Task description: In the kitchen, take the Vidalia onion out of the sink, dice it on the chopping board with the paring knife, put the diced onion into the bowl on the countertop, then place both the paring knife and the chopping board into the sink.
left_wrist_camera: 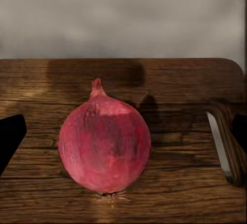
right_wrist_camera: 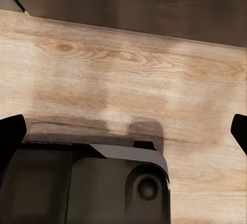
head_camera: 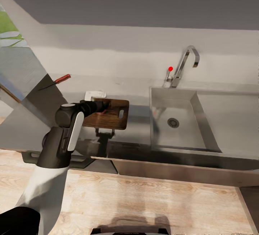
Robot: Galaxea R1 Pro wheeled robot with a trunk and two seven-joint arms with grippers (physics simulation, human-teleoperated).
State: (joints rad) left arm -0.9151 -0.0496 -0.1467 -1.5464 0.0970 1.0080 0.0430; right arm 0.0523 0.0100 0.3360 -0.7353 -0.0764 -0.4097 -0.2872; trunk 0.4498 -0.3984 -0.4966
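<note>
The onion [left_wrist_camera: 104, 149] sits on the board [head_camera: 109, 114], toward the board's left end, and lies straight ahead of the left pincer [left_wrist_camera: 123, 136] along its reach, a little left of centre between the two dark fingertips [left_wrist_camera: 10, 136] that show at either side of the left wrist view. Those tips stand wide apart and clear of the onion on both sides, so the pincer is wide and holds nothing. The onion's stem tip points toward the wall edge of the counter [head_camera: 136, 84], its root end toward the front edge. The board's handle slot [head_camera: 121, 113] is at its right end, the end nearer the sink [head_camera: 180, 120]. The left arm is plainly the nearer one; the right pincer [right_wrist_camera: 123, 126], also wide and empty, hangs low over the wood floor [right_wrist_camera: 128, 75] above the robot's base. The knife [head_camera: 55, 81], red-handled, lies well apart near the counter's back left corner, beyond the board, so fetching it looks to be the next reach. A pale thing [head_camera: 95, 93], part of the left pincer's own wrist, shows just behind the board's back left corner. The sink basin looks empty. Nothing stands between pincer and onion.
</note>
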